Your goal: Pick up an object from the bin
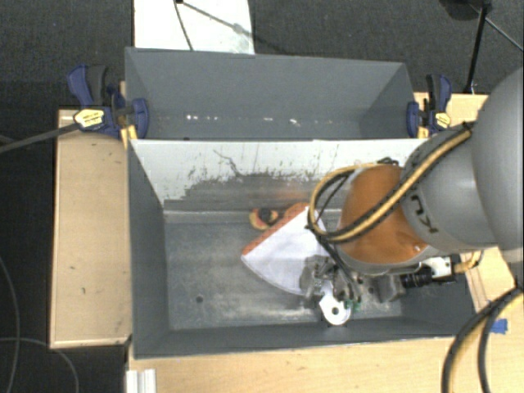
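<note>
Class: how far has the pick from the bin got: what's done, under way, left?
Done: the claw is low in the bin, beside the white wedge-shaped sheet. In hand: the approach; no hold shows. Left: gripping and lifting it off the floor.

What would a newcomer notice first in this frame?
The bulky grey arm with its orange cover dominates the right side of the bin. Its gripper is down low near the front wall. Just to the gripper's left, mid-floor, lies a white wedge-shaped piece. A small orange thing sits behind it, toward the back wall.
</note>
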Controlling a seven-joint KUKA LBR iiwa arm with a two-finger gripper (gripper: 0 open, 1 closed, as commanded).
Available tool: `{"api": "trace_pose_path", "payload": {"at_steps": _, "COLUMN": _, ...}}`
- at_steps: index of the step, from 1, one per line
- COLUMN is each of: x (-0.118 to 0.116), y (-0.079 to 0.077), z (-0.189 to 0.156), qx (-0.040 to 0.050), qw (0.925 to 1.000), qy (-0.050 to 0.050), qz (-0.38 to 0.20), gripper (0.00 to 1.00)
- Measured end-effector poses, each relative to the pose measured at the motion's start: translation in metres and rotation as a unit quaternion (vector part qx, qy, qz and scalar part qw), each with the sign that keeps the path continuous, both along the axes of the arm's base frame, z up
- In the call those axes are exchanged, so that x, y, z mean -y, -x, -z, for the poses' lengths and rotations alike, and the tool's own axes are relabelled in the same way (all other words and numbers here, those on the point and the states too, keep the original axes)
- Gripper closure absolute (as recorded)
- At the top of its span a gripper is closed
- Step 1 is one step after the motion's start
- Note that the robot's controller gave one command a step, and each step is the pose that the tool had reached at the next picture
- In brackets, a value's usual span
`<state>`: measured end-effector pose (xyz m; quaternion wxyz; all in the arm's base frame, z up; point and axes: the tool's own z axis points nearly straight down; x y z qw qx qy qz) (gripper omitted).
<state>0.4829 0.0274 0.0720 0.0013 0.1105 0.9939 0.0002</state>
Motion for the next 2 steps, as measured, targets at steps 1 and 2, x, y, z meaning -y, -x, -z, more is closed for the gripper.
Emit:
{"api": "trace_pose_path", "payload": {"at_steps": 1, "x": 0.000, "y": 0.001, "z": -0.008, "qx": -0.0023, "qw": 1.0000, "qy": 0.000, "qz": -0.001, "gripper": 1.00}}
{"api": "trace_pose_path", "payload": {"at_steps": 2, "x": 0.000, "y": 0.000, "z": -0.021, "qx": -0.0008, "qw": 1.0000, "qy": 0.000, "qz": -0.001, "gripper": 1.00}}
